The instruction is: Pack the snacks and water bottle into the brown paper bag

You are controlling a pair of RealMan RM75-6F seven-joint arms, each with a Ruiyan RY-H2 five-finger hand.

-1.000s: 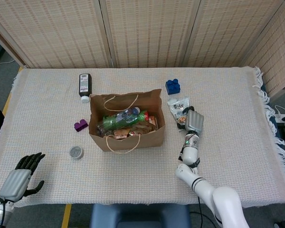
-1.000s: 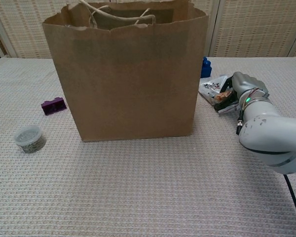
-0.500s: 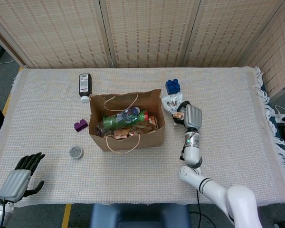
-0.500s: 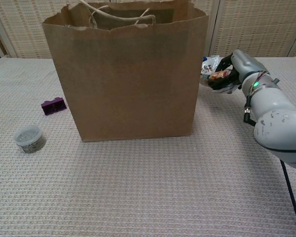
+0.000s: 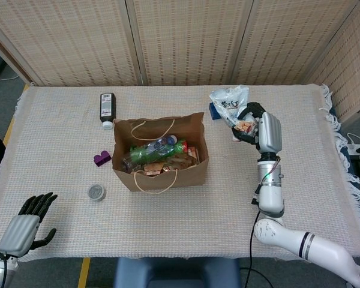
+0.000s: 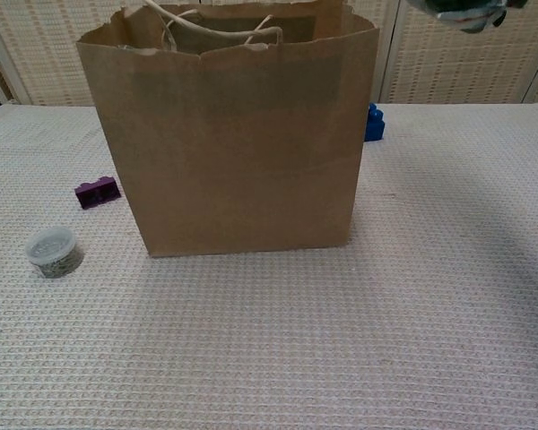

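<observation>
**Snack pack held up to the right of the bag**

At the lower left corner of the head view, the left hand (image 5: 25, 227) rests by the table edge with its dark fingers spread and nothing in them. Right of it sits a small round tub (image 5: 96, 192), then a purple block (image 5: 102, 158), and a dark bottle (image 5: 107, 108) lies at upper left. The brown bag (image 5: 161, 156) stands open at centre, with a green-labelled water bottle (image 5: 153, 149) and snack packets inside. Just right of the bag's far corner a blue block (image 5: 213, 111) peeks out. At upper right, the right hand (image 5: 263, 129) grips a clear snack pack (image 5: 231, 103); the pack sticks up and to the left of the hand, raised off the table, right of the bag's mouth.
</observation>
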